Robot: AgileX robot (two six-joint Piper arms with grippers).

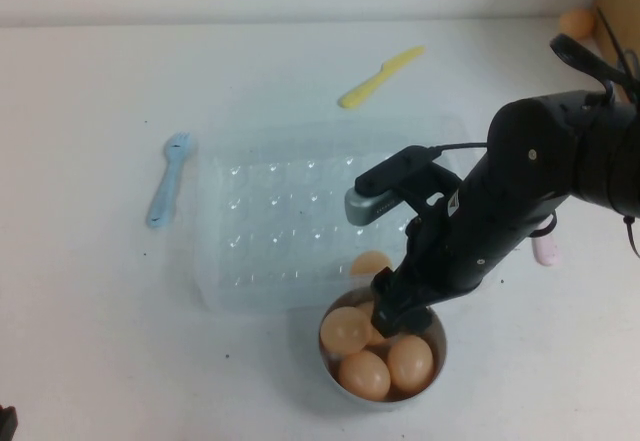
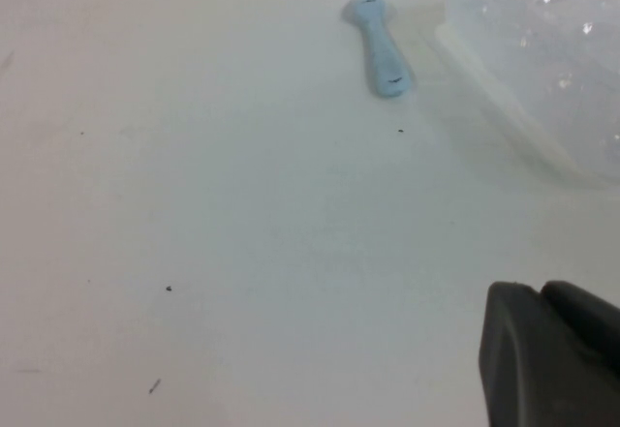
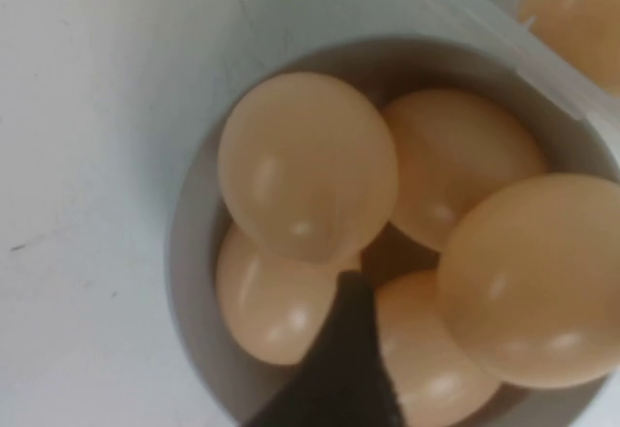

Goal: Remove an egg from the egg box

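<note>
**Operator:** While the right gripper (image 1: 388, 306) hangs low over the grey bowl (image 1: 440, 349) of loose eggs (image 1: 365, 373), where is the egg (image 1: 370, 261)?

**Technician:** In the egg box (image 1: 230, 211), in the row nearest the robot. It lies just beyond that gripper, beside the bowl. The arm partly covers it, so its long axis is unclear.

**Operator:** Grip state?

**Technician:** The left gripper is shut on nothing; the right is open. The left gripper (image 2: 547, 359) sits over bare desk (image 2: 194, 253), well apart. The right arm is nearer.

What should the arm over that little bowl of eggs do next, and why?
Probably lift the right gripper straight up. It sits low over the bowl of eggs, holding nothing visible, while one egg remains in the egg box. The left gripper is parked aside.
</note>
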